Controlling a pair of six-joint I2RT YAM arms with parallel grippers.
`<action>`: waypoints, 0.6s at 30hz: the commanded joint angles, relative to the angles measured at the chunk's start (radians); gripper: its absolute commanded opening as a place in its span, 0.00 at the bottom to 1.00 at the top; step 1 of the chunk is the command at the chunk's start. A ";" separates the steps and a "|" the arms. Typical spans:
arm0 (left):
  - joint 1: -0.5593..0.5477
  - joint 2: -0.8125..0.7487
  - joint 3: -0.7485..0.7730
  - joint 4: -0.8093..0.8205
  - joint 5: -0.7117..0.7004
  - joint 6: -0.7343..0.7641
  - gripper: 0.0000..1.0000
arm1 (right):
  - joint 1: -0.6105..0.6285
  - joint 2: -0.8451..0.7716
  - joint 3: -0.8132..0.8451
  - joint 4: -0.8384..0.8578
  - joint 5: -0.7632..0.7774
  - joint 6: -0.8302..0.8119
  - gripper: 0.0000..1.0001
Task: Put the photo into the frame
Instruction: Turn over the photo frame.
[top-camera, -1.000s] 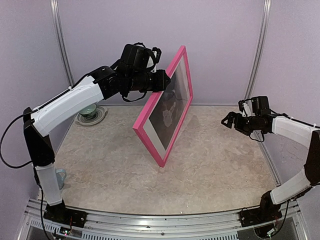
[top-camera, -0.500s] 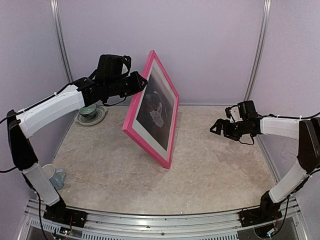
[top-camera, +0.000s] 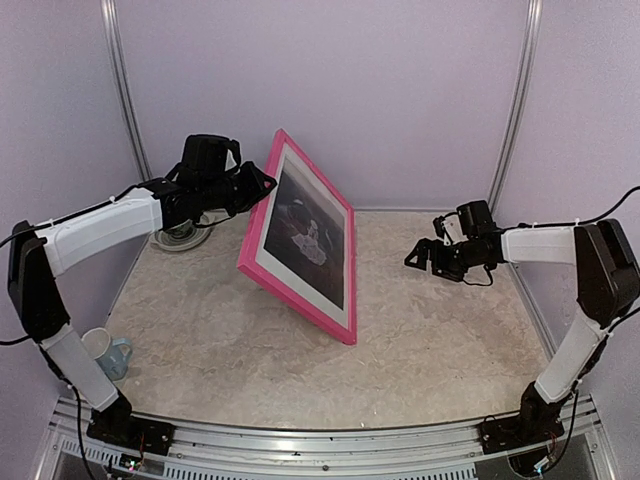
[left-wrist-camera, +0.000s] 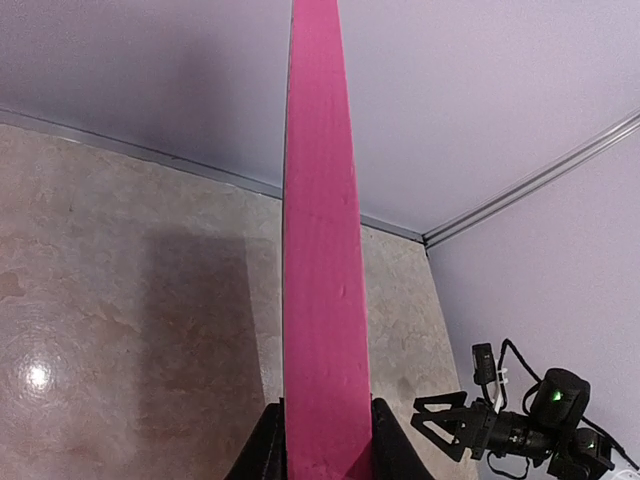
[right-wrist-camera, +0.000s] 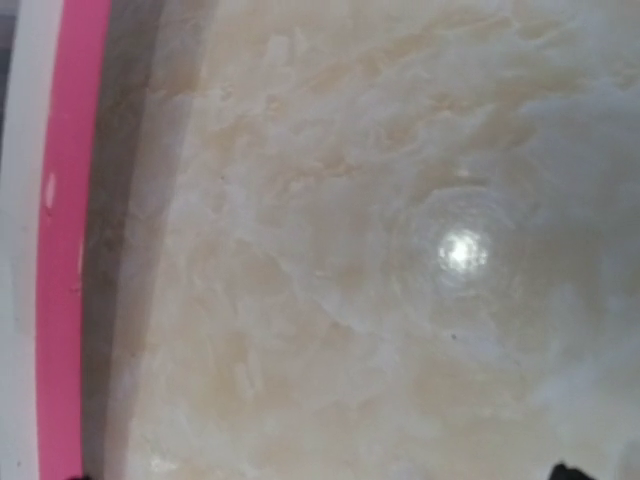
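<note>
**A:** Where is the frame sitting?

**B:** The pink frame (top-camera: 300, 240) is standing tilted on the marbled table (top-camera: 200, 310). It is resting on its lower right corner, and its front is facing the overhead camera.

**A:** And the photo?

**B:** The photo (top-camera: 308, 232) is showing inside the frame, within a white mat (top-camera: 262, 248). It is a dark print with a small pale figure at its centre.

**A:** What is holding the frame up?

**B:** The left gripper (top-camera: 264, 186) is pinching the upper left rail. Its jaws are nearly closed, one finger on each side of the pink edge (left-wrist-camera: 320, 250), as the left wrist view is showing.

**A:** Is the other arm doing anything?

**B:** The right gripper (top-camera: 418, 254) is hovering to the right of the frame, well apart from it. It is pointing toward the frame, with its jaws spread wide and gripping nothing.

**A:** Anything else lying around?

**B:** A pale blue mug (top-camera: 108, 352) is sitting at the near left edge. A greenish dish (top-camera: 178, 233) is sitting at the back left, partly hidden under the left arm.
</note>
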 joint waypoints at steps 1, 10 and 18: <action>0.027 -0.066 -0.042 0.154 0.044 -0.021 0.00 | 0.021 0.039 0.034 0.018 -0.021 0.010 0.99; 0.060 -0.097 -0.179 0.221 0.068 -0.062 0.01 | 0.027 0.080 0.061 0.038 -0.078 0.028 0.99; 0.070 -0.118 -0.266 0.253 0.075 -0.075 0.02 | 0.049 0.108 0.091 0.045 -0.113 0.030 0.99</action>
